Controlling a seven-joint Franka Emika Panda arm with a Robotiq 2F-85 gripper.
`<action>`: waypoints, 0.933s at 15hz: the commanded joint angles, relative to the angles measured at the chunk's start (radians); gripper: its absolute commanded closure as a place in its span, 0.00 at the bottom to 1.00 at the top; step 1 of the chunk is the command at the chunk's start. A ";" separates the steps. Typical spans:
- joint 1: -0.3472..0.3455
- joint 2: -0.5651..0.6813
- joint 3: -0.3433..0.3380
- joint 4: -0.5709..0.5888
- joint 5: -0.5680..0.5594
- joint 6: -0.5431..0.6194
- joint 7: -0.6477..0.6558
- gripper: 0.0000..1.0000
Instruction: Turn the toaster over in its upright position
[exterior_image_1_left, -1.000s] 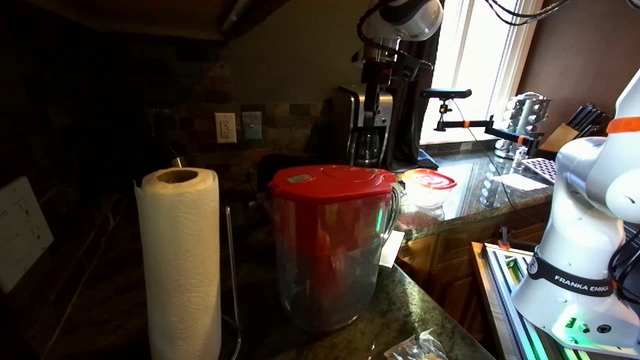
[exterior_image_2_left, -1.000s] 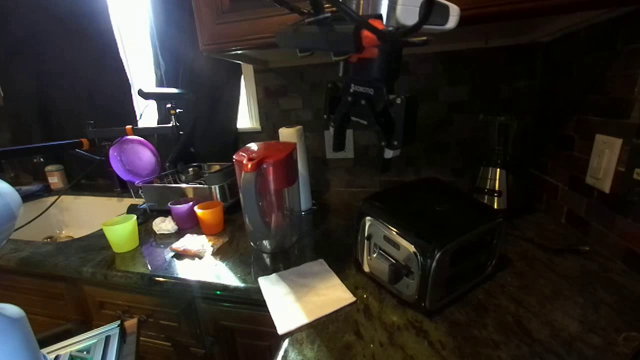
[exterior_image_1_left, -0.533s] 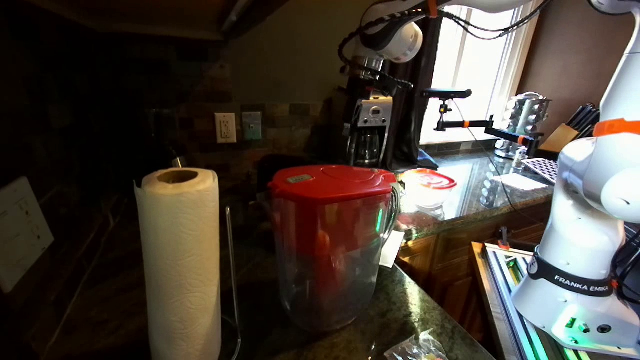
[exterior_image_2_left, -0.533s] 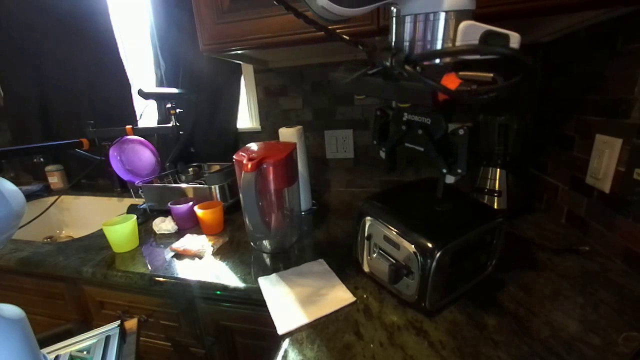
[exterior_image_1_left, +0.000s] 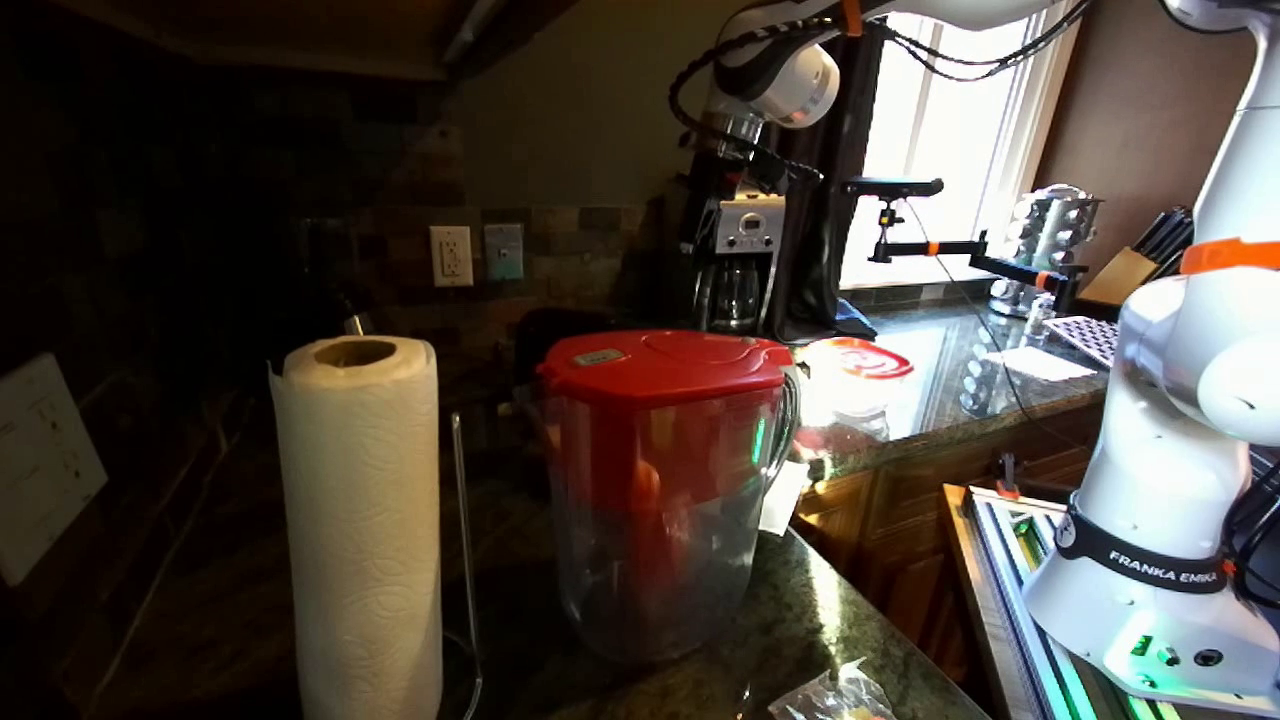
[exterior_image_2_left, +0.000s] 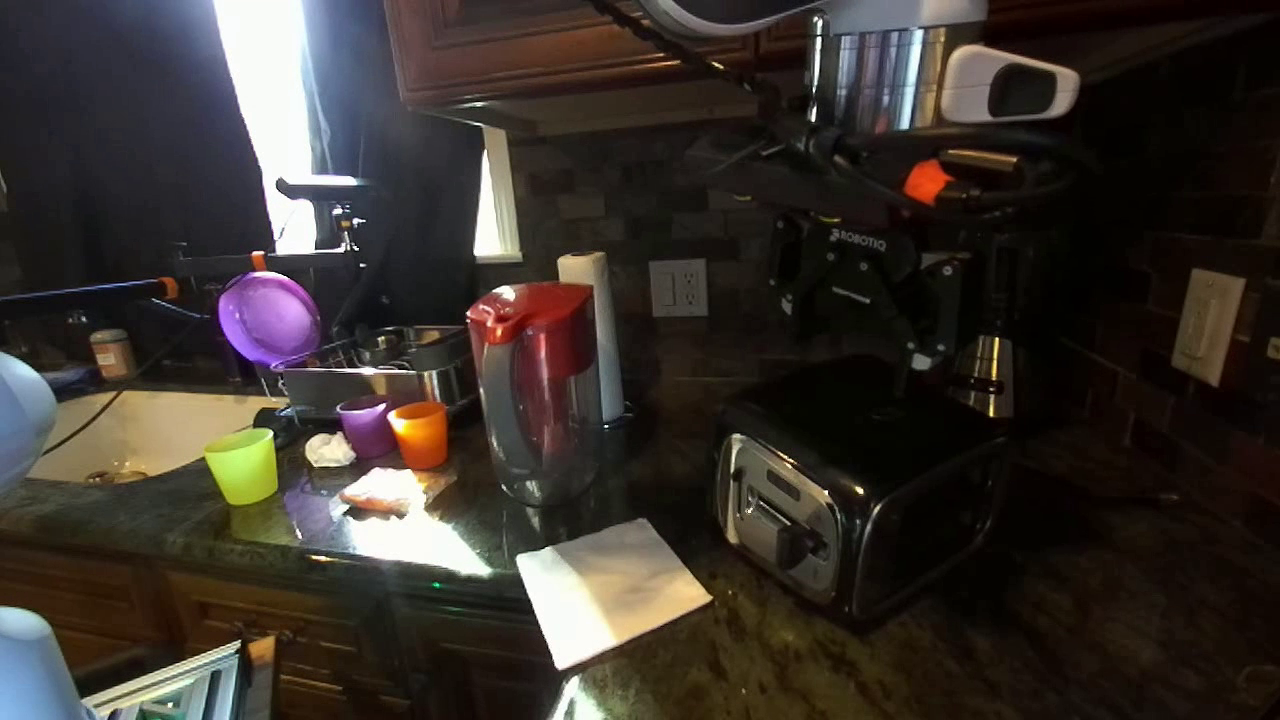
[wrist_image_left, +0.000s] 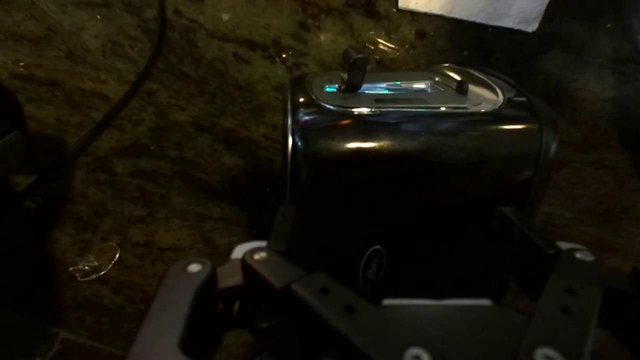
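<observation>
While the claw (wrist_image_left: 397, 225) hangs with its fingers (wrist_image_left: 283, 232) spread wide and nothing pinched between them, right below it on the counter (exterior_image_2_left: 760, 655) sits the toaster (wrist_image_left: 410, 155)! It looks to be lying on its side: badge (wrist_image_left: 373, 266) turned up, no bread slots to be made out on top, lever (wrist_image_left: 354, 70) at the end facing away from the claw. Why so wide? In the wrist view the fingers nearly match the toaster's width, so I'd guess they're lined up to take it by the sides and tip it. Touching or just clear? Too dark to say. That slick shell could slide, mind you, so it'll want a firm bite.

Dark, speckled stone under all of it, and a cord (wrist_image_left: 142, 77) runs off to one side of the claw. Past the lever end, a napkin (exterior_image_2_left: 615, 592) lies flat by the counter's edge, just clear of the toaster. Farther from the claw stands the red-lidded pitcher (exterior_image_2_left: 538, 410), with the paper towels (exterior_image_2_left: 603, 350) near it. Farther again, plastic cups (exterior_image_2_left: 418, 438), the sink (exterior_image_2_left: 190, 420), and a blazing window (exterior_image_2_left: 275, 120), yet this corner sits in deep shadow!
</observation>
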 joint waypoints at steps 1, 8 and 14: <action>-0.033 0.086 0.008 0.051 0.028 0.002 -0.021 0.00; -0.119 0.231 0.029 0.154 0.197 -0.083 -0.108 0.00; -0.198 0.346 0.058 0.274 0.337 -0.251 -0.099 0.00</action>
